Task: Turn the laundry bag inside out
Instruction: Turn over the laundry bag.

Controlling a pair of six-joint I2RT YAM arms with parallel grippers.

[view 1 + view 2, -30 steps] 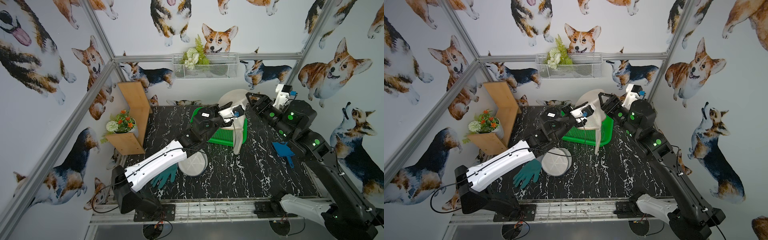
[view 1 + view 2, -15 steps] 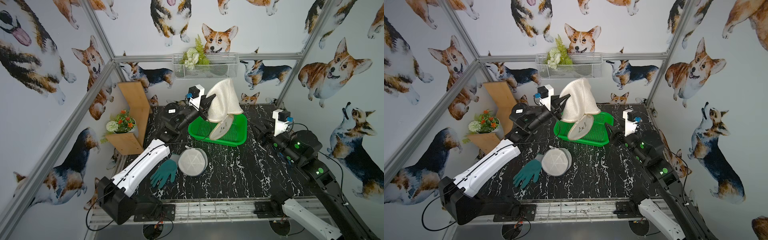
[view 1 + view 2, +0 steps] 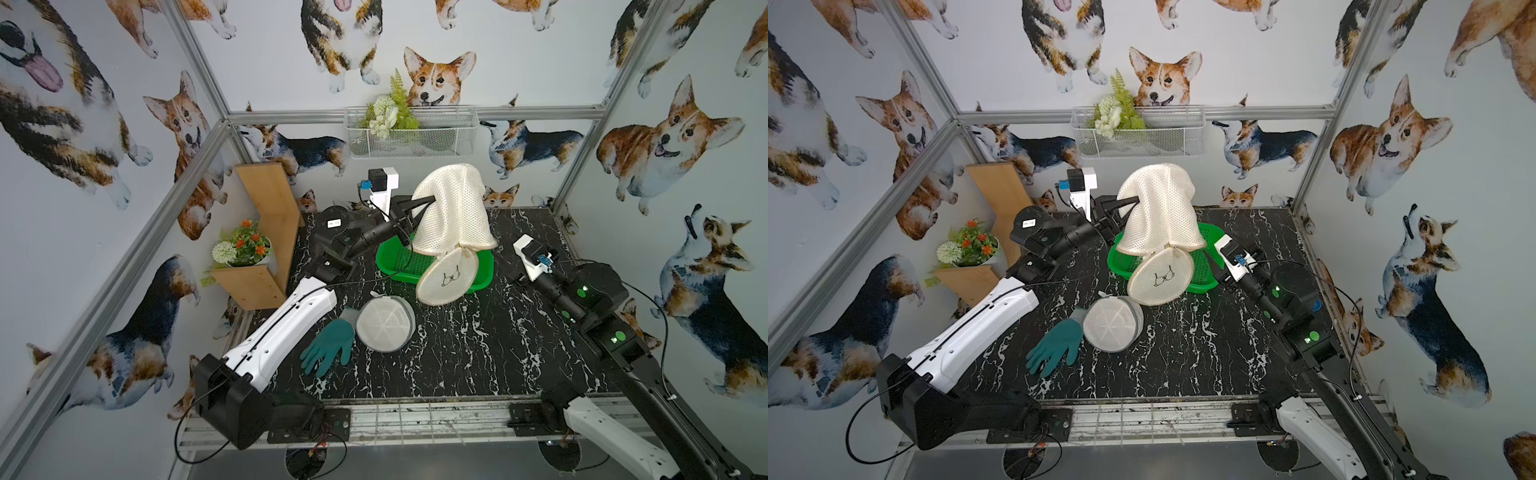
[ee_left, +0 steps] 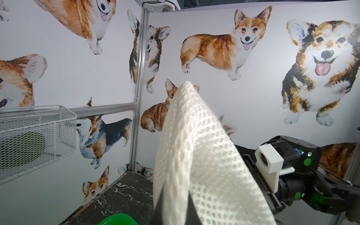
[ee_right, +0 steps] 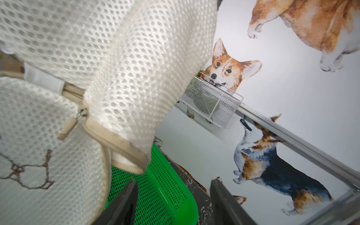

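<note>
The laundry bag (image 3: 451,208) is a white mesh sack hanging upright over the green basket (image 3: 395,262) in both top views. Its round lid flap (image 3: 1160,274), stitched with a bra outline, dangles below on the beige zipper (image 5: 85,116). My left gripper (image 3: 428,199) reaches into the bag's upper side. In the left wrist view it (image 4: 175,194) is shut on a fold of mesh (image 4: 194,146). My right gripper (image 5: 173,182) stands open and empty, low beside the basket's right rim (image 5: 175,185), just below the bag's hem.
A second round mesh bag (image 3: 384,324) and a teal glove (image 3: 328,351) lie on the black marble table (image 3: 478,353) in front. A wooden shelf with a flower pot (image 3: 245,249) stands at the left. A wire basket (image 3: 411,133) hangs on the back wall.
The right gripper has let go of the bag and dropped from high above the basket to its right side. The left arm has lifted the bag up and toward the back.
</note>
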